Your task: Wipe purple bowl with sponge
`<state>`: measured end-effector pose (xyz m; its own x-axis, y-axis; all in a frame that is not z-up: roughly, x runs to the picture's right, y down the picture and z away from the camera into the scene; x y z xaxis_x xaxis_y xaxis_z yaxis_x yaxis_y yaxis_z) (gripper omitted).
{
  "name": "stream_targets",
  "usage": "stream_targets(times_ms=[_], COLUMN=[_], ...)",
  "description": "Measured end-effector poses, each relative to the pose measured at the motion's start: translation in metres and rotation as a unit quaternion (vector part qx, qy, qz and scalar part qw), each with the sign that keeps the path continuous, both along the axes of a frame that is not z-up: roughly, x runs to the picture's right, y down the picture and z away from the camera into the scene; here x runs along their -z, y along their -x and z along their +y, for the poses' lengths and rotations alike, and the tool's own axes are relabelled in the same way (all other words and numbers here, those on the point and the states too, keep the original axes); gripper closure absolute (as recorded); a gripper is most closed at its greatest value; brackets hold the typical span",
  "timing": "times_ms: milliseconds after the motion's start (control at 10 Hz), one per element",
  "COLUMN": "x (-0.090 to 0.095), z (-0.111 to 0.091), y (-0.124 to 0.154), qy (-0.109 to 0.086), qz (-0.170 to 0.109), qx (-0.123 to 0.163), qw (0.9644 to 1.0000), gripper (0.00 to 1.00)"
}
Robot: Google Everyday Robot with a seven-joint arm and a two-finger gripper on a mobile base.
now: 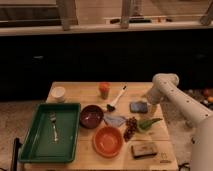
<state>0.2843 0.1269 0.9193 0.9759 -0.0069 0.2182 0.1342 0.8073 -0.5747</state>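
Holds the hand (150, 108) low at the right side of the counter (80, 92), just beside a blue item (138, 106); cannot tell whether the jaws are apart or together. Mid-counter beside the green tray (31, 145), the purple bowl (91, 116); near the front edge, well apart, the sponge (143, 149).

Wooden table (80, 93) before dark cabinets (100, 55), dim light.

1. The jaws hang over the right side of the wooden table (80, 92), a dark blue flat block (138, 106) just left of them.
2. A brown rectangular sponge (144, 149) lies in front of the jaws, near the table's front edge.
3. The round purple bowl (91, 116) sits well left of the jaws; farther left, a green plastic tray (67, 136) holds a metal fork (54, 126).
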Motion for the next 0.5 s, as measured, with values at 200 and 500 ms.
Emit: stream_targets(times_ms=[200, 500], x=[0.0, 0.0], z=[0.001, 0.001], y=[0.002, 0.012], qy=[0.002, 0.002], qz=[0.0, -0.003], qx=[0.003, 0.009], qw=[1.0, 1.0], gripper=[0.2, 0.2])
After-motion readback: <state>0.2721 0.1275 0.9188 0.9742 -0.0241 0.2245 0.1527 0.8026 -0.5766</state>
